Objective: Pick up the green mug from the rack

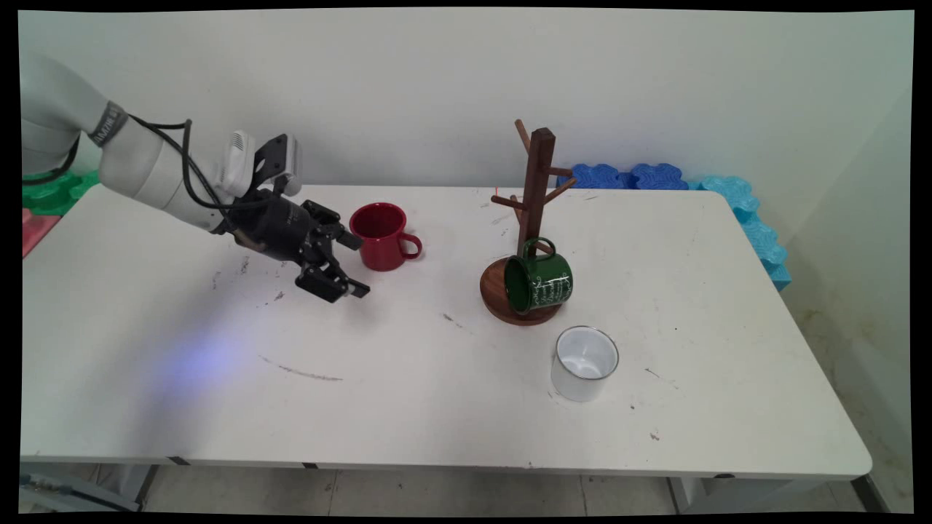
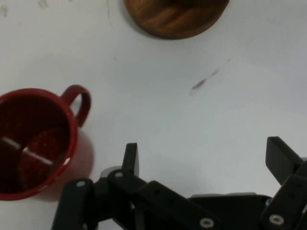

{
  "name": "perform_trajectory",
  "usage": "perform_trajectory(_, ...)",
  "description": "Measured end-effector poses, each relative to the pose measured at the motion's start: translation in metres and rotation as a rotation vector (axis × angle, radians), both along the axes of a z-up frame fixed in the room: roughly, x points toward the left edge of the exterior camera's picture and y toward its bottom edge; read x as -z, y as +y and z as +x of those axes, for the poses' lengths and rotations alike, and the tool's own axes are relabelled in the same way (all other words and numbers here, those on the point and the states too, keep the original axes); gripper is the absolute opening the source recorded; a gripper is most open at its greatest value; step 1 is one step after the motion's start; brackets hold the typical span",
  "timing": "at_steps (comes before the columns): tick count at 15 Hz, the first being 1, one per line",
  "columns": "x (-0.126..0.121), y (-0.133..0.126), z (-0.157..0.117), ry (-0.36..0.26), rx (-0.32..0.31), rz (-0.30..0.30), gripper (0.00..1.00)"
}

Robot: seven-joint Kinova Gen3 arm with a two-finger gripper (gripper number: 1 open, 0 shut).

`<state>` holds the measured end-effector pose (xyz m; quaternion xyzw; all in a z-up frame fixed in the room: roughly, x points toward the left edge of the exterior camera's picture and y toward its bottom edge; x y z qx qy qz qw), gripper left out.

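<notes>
This looks like a robot lab or test room. A white robot arm [image 1: 138,167] with black cables [image 1: 191,175] reaches over a plain white worktop [image 1: 437,407] with scuff marks. The wall [image 1: 437,80] behind is bare. Blue foam mats [image 1: 750,218] and green ones [image 1: 51,191] lie at the worktop's edges.

The white arm [image 1: 138,164] reaches in from the worktop's [image 1: 437,407] far left corner, sloping down and to the right, with black cables [image 1: 191,175] looped along its forearm. At its end the black hand [image 1: 358,266] hangs low over the worktop's left half, nearer the far edge than the near one, tilted downward. Its two fingers [image 2: 130,157] stand spread wide apart, with bare worktop showing between them in the hand view. Nothing is held between them.
</notes>
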<state>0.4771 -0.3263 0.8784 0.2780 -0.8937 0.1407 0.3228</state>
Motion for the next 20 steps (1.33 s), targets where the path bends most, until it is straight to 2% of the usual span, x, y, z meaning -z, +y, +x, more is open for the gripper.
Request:
perform_trajectory(3, -0.001, 0.004, -0.010, 0.064, -0.040, 0.049, 1.00)
perform_trajectory(13, 0.005, 0.005, -0.048, 0.211, -0.134, 0.156, 1.00)
perform_trajectory(20, 0.012, -0.005, -0.079, 0.296, -0.184, 0.197, 1.00)
